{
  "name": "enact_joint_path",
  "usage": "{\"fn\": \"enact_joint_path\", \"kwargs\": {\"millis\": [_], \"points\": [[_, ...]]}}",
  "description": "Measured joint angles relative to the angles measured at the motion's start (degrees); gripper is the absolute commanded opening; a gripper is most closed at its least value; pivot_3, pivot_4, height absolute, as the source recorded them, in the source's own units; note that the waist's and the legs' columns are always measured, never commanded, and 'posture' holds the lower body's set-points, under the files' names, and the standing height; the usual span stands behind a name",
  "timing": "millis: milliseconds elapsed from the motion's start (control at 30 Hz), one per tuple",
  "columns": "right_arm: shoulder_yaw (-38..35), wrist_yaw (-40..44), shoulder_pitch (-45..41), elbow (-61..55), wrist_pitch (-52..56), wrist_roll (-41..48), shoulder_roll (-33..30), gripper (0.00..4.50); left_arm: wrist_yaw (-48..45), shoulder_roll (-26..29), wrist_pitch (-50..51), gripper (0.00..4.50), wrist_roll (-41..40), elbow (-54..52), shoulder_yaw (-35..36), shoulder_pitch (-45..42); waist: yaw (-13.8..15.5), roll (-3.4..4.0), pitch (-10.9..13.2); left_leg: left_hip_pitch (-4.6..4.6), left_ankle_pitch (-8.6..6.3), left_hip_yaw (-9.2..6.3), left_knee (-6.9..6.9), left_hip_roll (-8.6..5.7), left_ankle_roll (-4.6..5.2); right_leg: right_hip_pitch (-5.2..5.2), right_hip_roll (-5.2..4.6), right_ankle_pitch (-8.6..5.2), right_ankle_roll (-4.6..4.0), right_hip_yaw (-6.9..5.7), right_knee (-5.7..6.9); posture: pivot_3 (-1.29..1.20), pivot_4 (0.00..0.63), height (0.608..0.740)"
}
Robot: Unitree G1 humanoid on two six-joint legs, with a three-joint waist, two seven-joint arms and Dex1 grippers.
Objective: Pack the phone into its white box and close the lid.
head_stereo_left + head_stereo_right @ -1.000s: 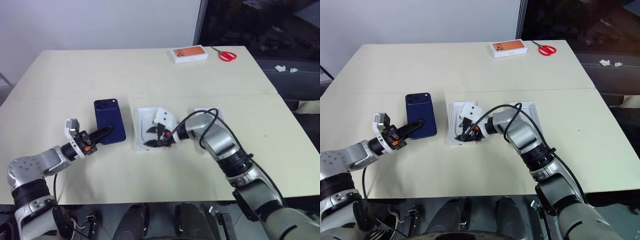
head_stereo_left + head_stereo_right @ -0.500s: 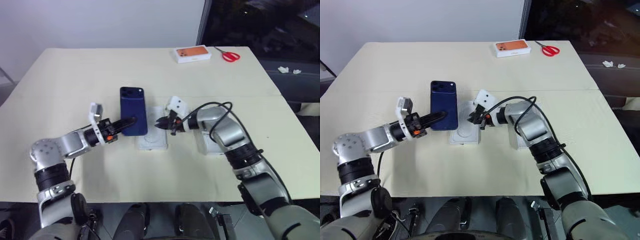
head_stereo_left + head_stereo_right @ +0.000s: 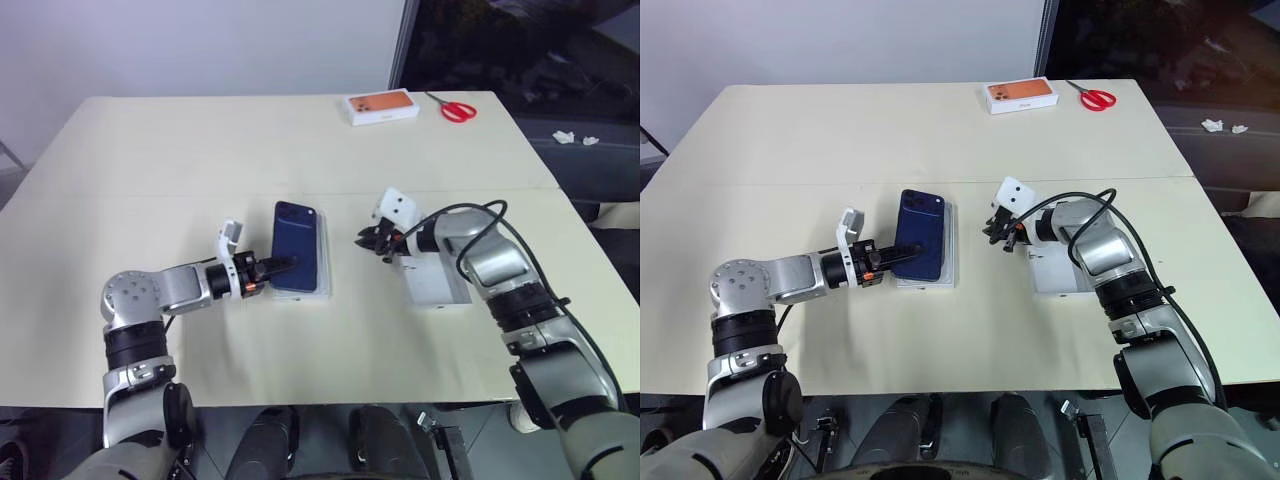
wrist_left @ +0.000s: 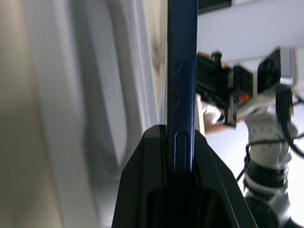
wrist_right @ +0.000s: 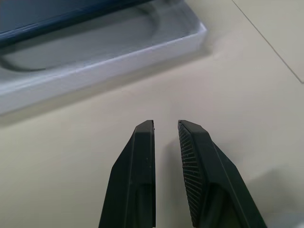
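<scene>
The dark blue phone [image 3: 301, 259] hangs over the white box [image 3: 322, 289], covering most of it, with the camera bump at the far end. My left gripper [image 3: 274, 267] is shut on the phone's near left edge. The left wrist view shows the phone [image 4: 182, 71] edge-on between the fingers, beside the box's oval-recessed insert [image 4: 97, 118]. My right gripper [image 3: 368, 240] hovers to the right of the box, shut with a narrow slit and nothing in it. The white lid [image 3: 434, 281] lies under the right forearm, hollow side up. Whether the phone rests on the box I cannot tell.
An orange-topped box [image 3: 381, 106] and red scissors [image 3: 456, 109] lie at the table's far edge. A seam [image 3: 150, 194] runs across the table behind the work area. A black cable loops over the right arm [image 3: 470, 215].
My left gripper has carried the phone to the right, from beside the box to over it. My right gripper has drawn back to the right, out of the box, and its fingers have closed.
</scene>
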Motion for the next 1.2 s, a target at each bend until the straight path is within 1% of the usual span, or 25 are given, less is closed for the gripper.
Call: {"fn": "enact_joint_path", "kwargs": {"millis": [167,333,533,733,800,833,967,1033,1200], "points": [[-0.38,1.24,1.04,-0.11,-0.02,0.18,-0.95,0.85,3.15,-0.88,0.98,0.19,0.00,-1.15,0.34,-1.29,0.00,-0.01,0.00,0.00,0.01,-0.01,0.00,0.00,-0.01,0.00,0.01,0.00,0.00,-0.01,0.00,0.00,0.150,0.740],[-0.38,1.78,1.31,0.20,-0.47,0.12,-1.68,0.85,6.28,-0.28,0.72,0.19,1.41,-0.96,0.98,-2.47,-0.11,-0.01,0.00,0.00,0.02,0.00,0.00,0.01,-0.04,-0.01,0.02,0.00,0.00,-0.01,0.01,0.00,0.150,0.740],[-0.40,1.39,1.26,1.93,-1.29,-0.41,-1.67,0.85,7.01,-0.23,0.67,0.19,1.67,-0.20,2.95,-2.58,0.04,-0.01,0.01,0.00,0.02,0.00,0.01,0.00,-0.04,0.01,0.01,0.00,0.00,-0.01,0.01,0.00,0.150,0.740],[-0.39,1.29,1.26,2.15,-2.10,-1.11,-1.66,0.85,8.08,-2.34,0.71,0.19,2.50,-0.05,3.39,-2.21,0.08,-0.03,0.02,0.00,0.02,-0.01,0.02,-0.01,-0.04,0.01,0.00,0.00,0.00,-0.02,0.01,0.00,0.150,0.740],[-0.39,1.27,1.27,2.14,-2.21,-1.15,-1.66,0.78,8.20,-2.77,0.99,1.02,2.47,-0.05,4.32,-2.23,-0.07,-0.03,0.02,0.00,0.03,0.00,0.02,0.00,-0.04,0.00,0.02,0.00,0.00,-0.02,0.01,0.00,0.150,0.740],[-0.39,1.24,1.27,2.14,-2.21,-1.17,-1.66,0.78,8.24,-3.00,1.14,1.31,2.45,-0.05,4.68,-2.28,-0.08,-0.03,0.02,0.00,0.03,-0.01,0.01,0.01,-0.05,0.00,0.02,0.00,0.00,-0.02,0.02,0.00,0.150,0.740],[-0.39,1.19,1.28,2.00,-2.20,-1.17,-1.57,0.78,8.03,-3.31,3.28,3.32,1.63,0.16,6.41,-3.31,0.02,-0.03,0.02,0.00,0.03,-0.01,0.04,0.00,-0.05,0.02,0.02,0.00,0.00,-0.03,0.02,0.00,0.150,0.740],[-0.39,1.17,1.28,1.71,-2.20,-1.16,-1.46,0.78,7.21,-2.23,4.14,4.32,1.02,0.16,6.43,-4.11,0.01,-0.03,0.02,0.01,0.03,-0.01,0.04,0.00,-0.05,0.03,0.02,0.00,0.00,-0.03,0.03,0.00,0.150,0.740],[-0.40,1.07,1.29,1.71,-2.07,-1.16,-1.44,0.78,5.34,2.26,4.49,4.32,0.36,0.26,5.45,-4.43,-0.17,-0.03,0.02,0.01,0.04,-0.01,0.02,0.01,-0.06,-0.01,0.04,0.00,0.00,-0.02,0.06,0.00,0.150,0.740]]}}
